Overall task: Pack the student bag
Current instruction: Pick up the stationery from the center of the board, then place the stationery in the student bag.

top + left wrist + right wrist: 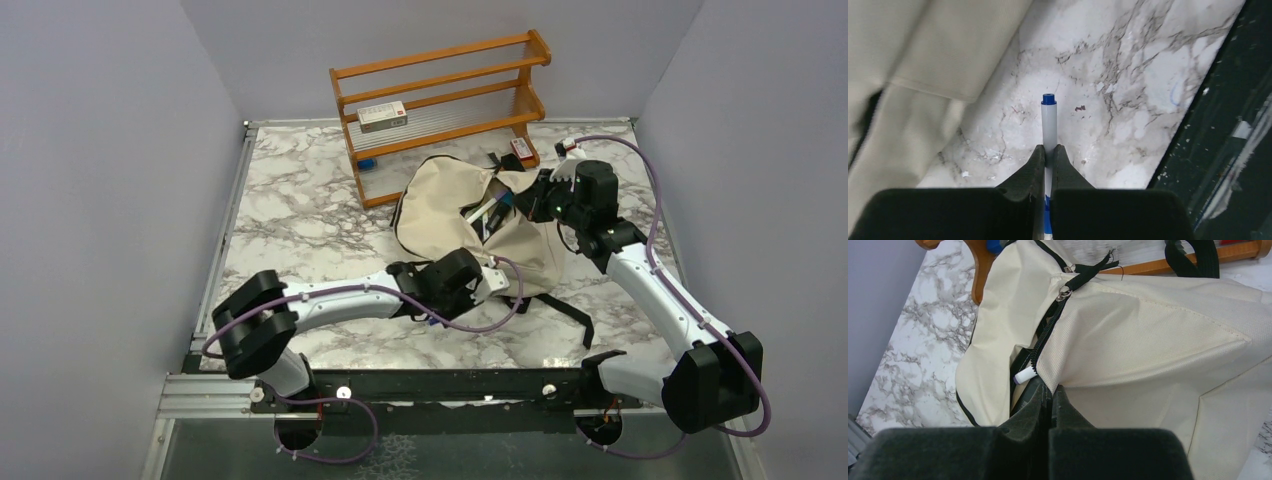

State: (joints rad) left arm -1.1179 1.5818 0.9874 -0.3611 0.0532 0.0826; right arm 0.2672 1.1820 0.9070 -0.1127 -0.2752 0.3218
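Here right fingers (1035,407) pinch the student bag's (1148,340) rim; left fingers (1034,167) pinch a pen (1049,120).

Overhead rear view; wrist views close on bag (435,200)

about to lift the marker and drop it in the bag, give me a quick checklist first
1. left jaws shut on the white marker with a blue cap: ok
2. marker lifted off the marble tabletop: cannot tell
3. right jaws shut on the zipper edge of the large beige fabric backpack: ok
4. zippered opening of the backpack gaping upward: ok, the top view shows things inside
5. room left inside for the marker: cannot tell
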